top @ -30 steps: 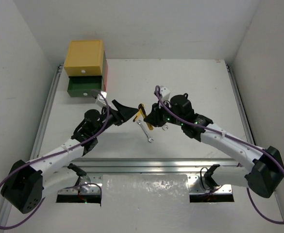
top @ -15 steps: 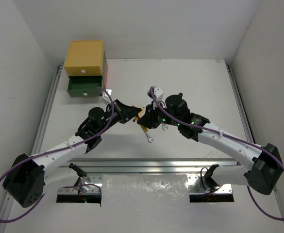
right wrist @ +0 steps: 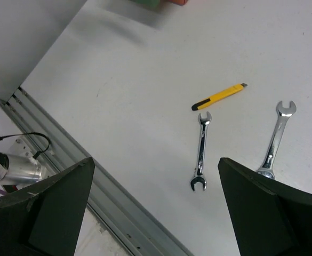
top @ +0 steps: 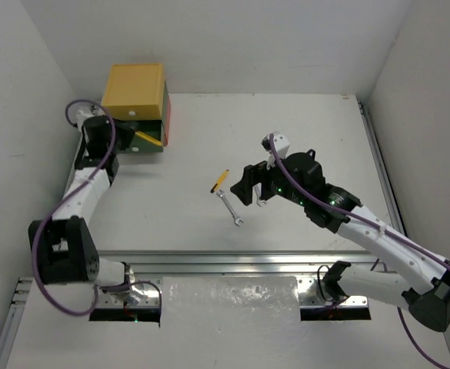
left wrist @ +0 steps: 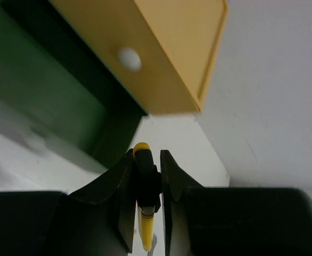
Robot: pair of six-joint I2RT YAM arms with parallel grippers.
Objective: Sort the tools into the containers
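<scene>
My left gripper (top: pixel 136 136) (left wrist: pixel 146 154) is shut on a thin yellow-and-black tool (top: pixel 151 139) (left wrist: pixel 144 181), held just in front of the stacked containers: a yellow drawer (top: pixel 135 88) (left wrist: pixel 166 58) over a dark green one (top: pixel 144 148) (left wrist: pixel 33 101), with a red-orange edge (top: pixel 168 121) beside them. At mid-table lie a yellow-black utility knife (top: pixel 220 181) (right wrist: pixel 218 97) and a silver wrench (top: pixel 229 207) (right wrist: pixel 201 152). A second wrench (right wrist: pixel 276 140) lies by my right gripper (top: pixel 248 188) (right wrist: pixel 156 208), which hangs wide open over the table, empty.
A white knob (left wrist: pixel 129 57) sits on the yellow drawer's front. Metal rails run along the table's near edge (top: pixel 232 260) (right wrist: pixel 81 154) and both sides. White walls close in the left, back and right.
The left arm swung from mid-table back to the drawers, carrying the yellow-and-black tool. The right gripper opened wide and drew back to the right.
</scene>
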